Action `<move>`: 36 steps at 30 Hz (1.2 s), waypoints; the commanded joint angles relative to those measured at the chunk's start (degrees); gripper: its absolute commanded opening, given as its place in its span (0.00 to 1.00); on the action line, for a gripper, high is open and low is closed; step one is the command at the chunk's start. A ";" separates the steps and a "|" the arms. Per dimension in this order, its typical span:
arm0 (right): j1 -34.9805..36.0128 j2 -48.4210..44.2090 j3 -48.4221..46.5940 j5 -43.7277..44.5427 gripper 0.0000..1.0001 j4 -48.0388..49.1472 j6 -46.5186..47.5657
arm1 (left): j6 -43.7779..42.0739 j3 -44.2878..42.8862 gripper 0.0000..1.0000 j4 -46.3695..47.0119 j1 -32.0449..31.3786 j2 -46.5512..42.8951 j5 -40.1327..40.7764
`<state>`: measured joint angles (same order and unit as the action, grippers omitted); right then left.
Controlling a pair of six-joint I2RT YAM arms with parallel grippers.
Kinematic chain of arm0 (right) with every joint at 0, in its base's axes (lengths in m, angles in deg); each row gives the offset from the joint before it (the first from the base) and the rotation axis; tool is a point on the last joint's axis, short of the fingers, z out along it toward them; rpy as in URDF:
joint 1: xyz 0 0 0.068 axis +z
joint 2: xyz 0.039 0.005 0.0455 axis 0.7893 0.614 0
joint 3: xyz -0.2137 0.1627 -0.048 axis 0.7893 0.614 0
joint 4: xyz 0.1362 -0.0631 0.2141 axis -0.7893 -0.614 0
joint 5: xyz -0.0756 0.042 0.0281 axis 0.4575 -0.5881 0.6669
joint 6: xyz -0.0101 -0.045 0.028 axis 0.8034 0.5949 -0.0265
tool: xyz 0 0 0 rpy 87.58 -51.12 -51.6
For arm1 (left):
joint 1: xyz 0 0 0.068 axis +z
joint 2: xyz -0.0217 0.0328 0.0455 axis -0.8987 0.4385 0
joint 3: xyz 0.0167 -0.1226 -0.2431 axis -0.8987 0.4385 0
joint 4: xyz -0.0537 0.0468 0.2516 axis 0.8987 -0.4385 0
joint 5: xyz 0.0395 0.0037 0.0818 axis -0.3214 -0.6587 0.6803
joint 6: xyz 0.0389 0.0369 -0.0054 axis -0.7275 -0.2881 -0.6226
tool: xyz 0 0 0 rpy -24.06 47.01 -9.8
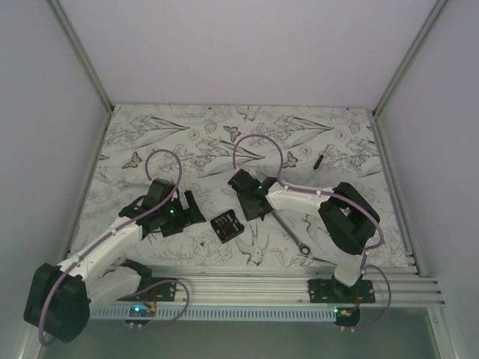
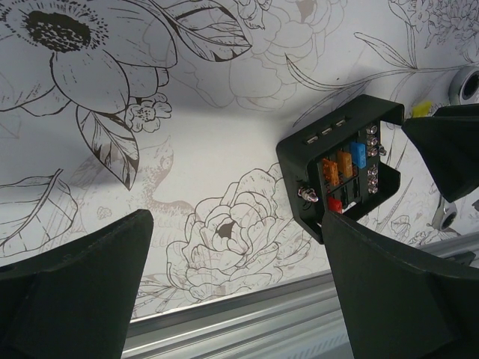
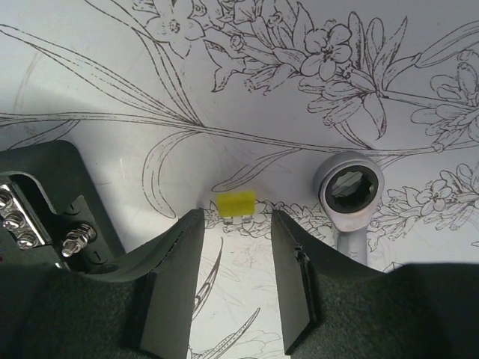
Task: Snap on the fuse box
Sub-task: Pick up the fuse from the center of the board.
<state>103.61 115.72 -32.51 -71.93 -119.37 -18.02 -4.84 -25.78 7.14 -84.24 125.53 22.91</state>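
Observation:
The fuse box (image 1: 227, 225) is a small black square box with orange, blue and red fuses inside. It lies open-topped on the flower-printed table between the two arms. In the left wrist view the fuse box (image 2: 344, 168) sits beyond my right fingertip, outside the jaws. My left gripper (image 1: 185, 215) (image 2: 239, 277) is wide open over bare table. My right gripper (image 1: 251, 206) (image 3: 236, 224) stands open just right of the fuse box (image 3: 45, 209), with nothing between its fingers. A loose yellow fuse (image 3: 234, 204) lies on the table just past its fingertips.
A silver ratchet wrench (image 1: 296, 235) (image 3: 350, 187) lies right of the box, under the right arm. A thin black stick (image 1: 318, 159) lies at the back right. An aluminium rail (image 1: 262, 284) (image 2: 262, 314) runs along the near edge. White walls close in the table.

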 commanded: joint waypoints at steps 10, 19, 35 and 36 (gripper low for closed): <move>-2.34 1.92 -2.39 -5.49 0.44 1.86 0.62 | 0.21 -0.72 1.00 0.30 0.29 0.21 -0.62; -2.42 2.52 -1.97 -5.77 0.40 1.12 1.60 | 0.21 -0.72 1.00 0.36 0.26 0.36 -0.82; -4.01 4.25 -1.27 -5.89 0.34 1.96 2.29 | 0.22 -0.64 1.00 0.37 0.29 0.17 -1.04; -4.10 4.35 -1.26 -5.91 0.33 2.00 2.32 | 0.21 -0.64 1.00 0.44 0.24 0.17 -1.07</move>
<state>100.39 117.09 -33.78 -78.05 -117.64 -16.55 -4.84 -25.76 7.31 -84.24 125.57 22.65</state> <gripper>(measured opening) 0.349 0.996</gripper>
